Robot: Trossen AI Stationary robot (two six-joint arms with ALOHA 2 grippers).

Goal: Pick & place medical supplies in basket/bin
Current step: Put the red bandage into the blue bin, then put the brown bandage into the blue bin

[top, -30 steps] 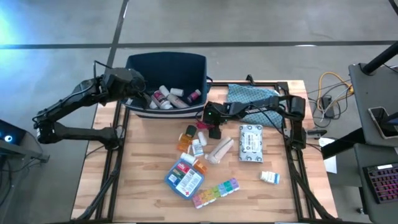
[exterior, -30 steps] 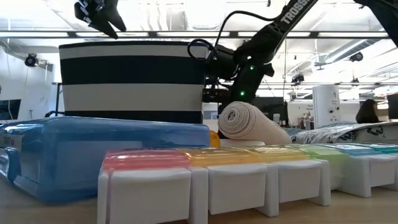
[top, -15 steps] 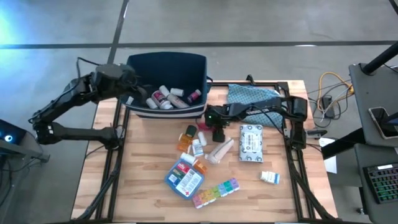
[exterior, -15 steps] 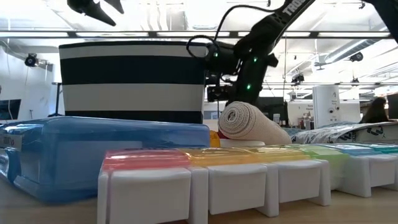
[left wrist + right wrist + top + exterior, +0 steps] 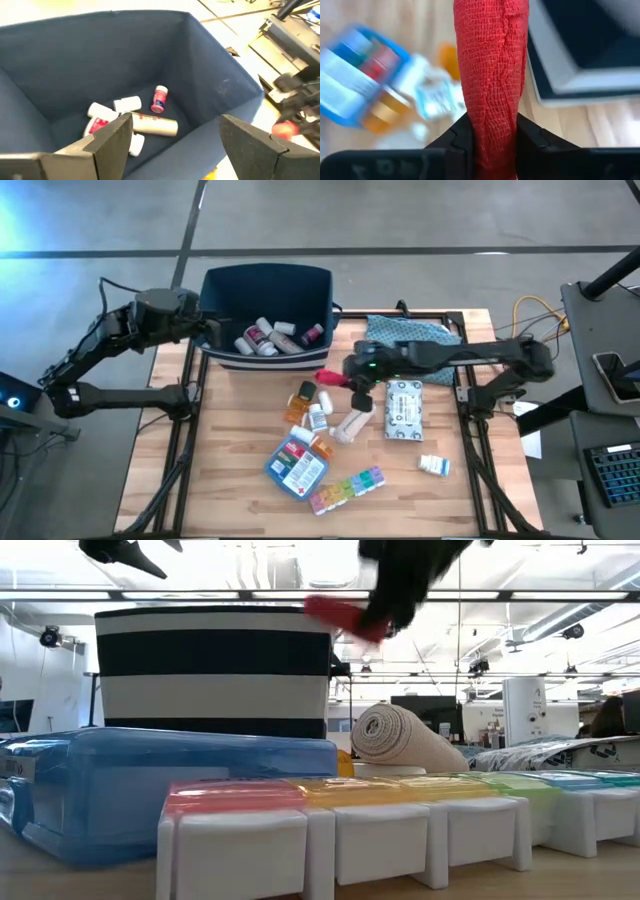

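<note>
My right gripper (image 5: 343, 374) is shut on a red bandage roll (image 5: 490, 70), which hangs in the air just near of the navy bin (image 5: 300, 275); the low view shows the roll (image 5: 343, 618) high beside the striped bin (image 5: 210, 670). Several bottles (image 5: 150, 107) lie on the bin's floor. My left gripper (image 5: 213, 328) stands open above the bin's left rim, holding nothing. On the table lie a beige bandage roll (image 5: 353, 420), a wipes packet (image 5: 403, 408), a blue first-aid pouch (image 5: 297, 465) and a rainbow pill organizer (image 5: 347, 487). My right gripper pinches the red roll between its two fingers (image 5: 461, 137), one on each side of the roll's end (image 5: 490, 130) nearest the wrist. The roll sticks out past the fingertips toward the table's left. It is lifted clear of the table and tilted.
A teal patterned pouch (image 5: 405, 335) lies at the far right beside the bin. An orange bottle (image 5: 300, 402) and small white items sit near the table's middle, and a small white box (image 5: 434, 465) lies near right.
My right gripper has shut on the red roll and gone up with it, lifting it clear of the table to about the height of the bin's rim. My left gripper has drawn back toward the table's left edge, staying open.
</note>
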